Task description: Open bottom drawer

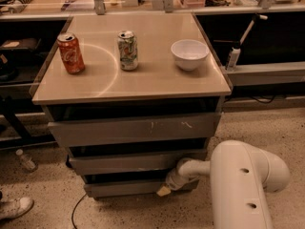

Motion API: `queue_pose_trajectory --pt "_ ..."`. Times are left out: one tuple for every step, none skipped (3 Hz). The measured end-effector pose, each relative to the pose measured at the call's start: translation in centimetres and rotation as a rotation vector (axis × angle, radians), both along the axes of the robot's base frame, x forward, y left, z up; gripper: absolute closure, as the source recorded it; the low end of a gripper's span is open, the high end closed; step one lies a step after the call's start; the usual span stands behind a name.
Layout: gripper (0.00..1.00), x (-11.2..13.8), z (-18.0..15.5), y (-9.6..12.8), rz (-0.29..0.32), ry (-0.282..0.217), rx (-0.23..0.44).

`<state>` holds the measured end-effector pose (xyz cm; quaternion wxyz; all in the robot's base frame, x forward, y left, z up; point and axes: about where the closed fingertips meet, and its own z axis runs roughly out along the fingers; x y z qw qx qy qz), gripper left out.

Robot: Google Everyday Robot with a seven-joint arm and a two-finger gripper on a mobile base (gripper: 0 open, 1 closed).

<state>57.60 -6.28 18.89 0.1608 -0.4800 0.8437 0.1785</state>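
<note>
Low at the cabinet's right front corner, pale-tipped gripper on white arm seen at right end of plain grey bottom drawer, lowest of three. Gripper's state cannot be told. Red soda can, green-white can, white bowl set on tan tabletop.

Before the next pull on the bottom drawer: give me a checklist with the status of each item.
1. Gripper at bottom drawer front, right of middle: ok.
2. Grip on the front: cannot tell.
3. Drawer opened: not ok, no tray showing.
4. Arm clear of middle drawer: cannot tell, it crosses that drawer's right end.
5. Floor in front: not ok, cable near the left corner.
6. Red can, green can, bowl upright on top: ok.
</note>
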Motion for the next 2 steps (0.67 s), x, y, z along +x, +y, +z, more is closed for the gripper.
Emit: queue_pose_trajectory --pt "0.66 0.0 0.0 0.0 0.0 0.0 0.0" --pt "0.89 0.0 0.0 0.0 0.0 0.0 0.0"
